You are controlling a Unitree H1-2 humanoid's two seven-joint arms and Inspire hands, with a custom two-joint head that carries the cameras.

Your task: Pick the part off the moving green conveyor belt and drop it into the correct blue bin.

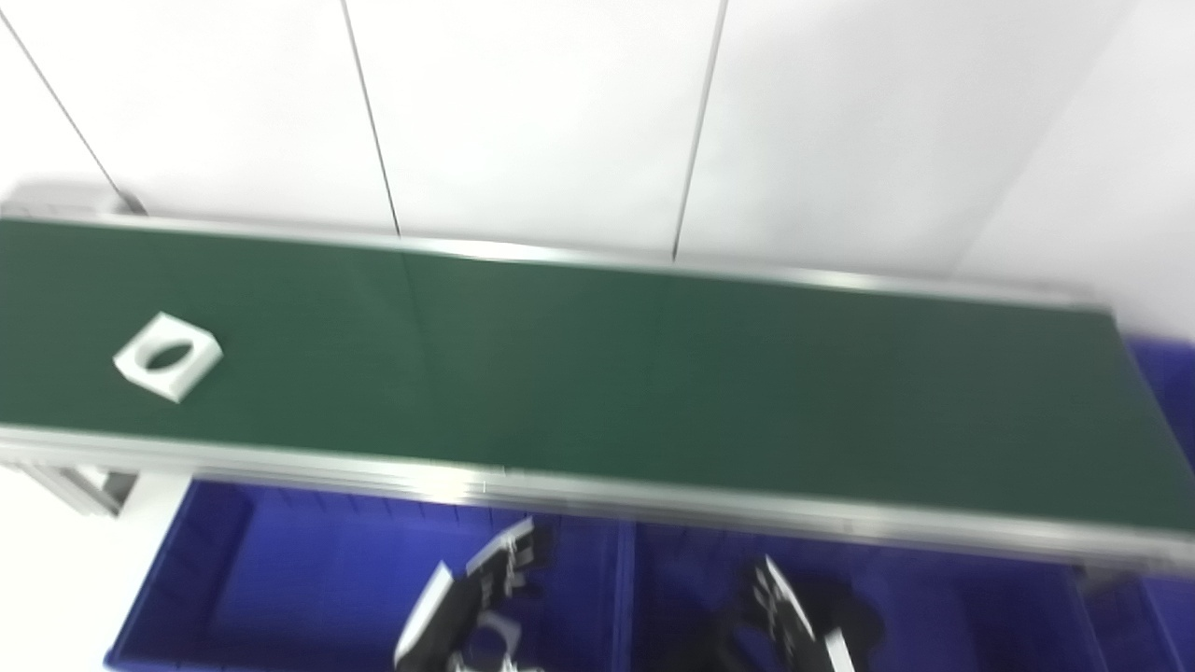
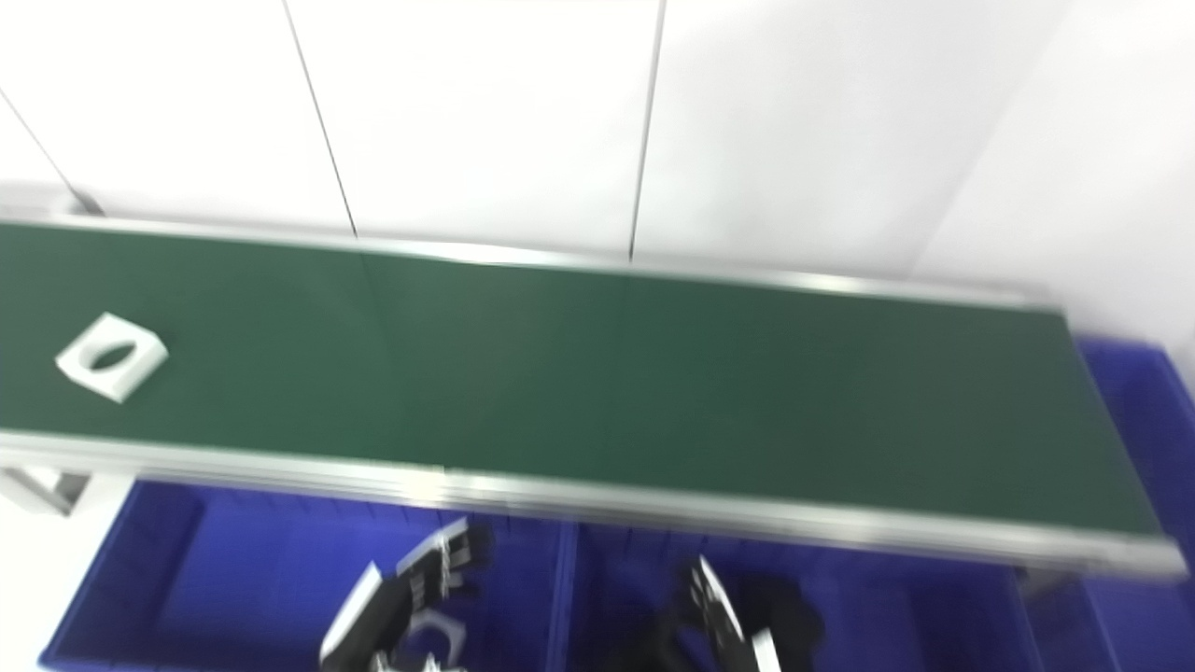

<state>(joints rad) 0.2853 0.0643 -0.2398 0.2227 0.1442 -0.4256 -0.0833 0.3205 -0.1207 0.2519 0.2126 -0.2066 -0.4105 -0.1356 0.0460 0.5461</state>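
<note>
A white square part with a round hole (image 1: 168,357) lies on the green conveyor belt (image 1: 597,383) near its left end; it also shows in the right eye view (image 2: 112,357). My left hand (image 1: 485,588) is low, over the left blue bin (image 1: 280,579), fingers apart and empty. My right hand (image 1: 794,616) is low over the middle blue bin (image 1: 952,607), fingers apart and empty. Both hands are in front of and below the belt, far from the part. The picture is blurred.
A third blue bin (image 1: 1167,392) stands at the belt's right end. The belt's metal front rail (image 1: 597,499) runs between the hands and the belt. A white panelled wall (image 1: 560,112) is behind.
</note>
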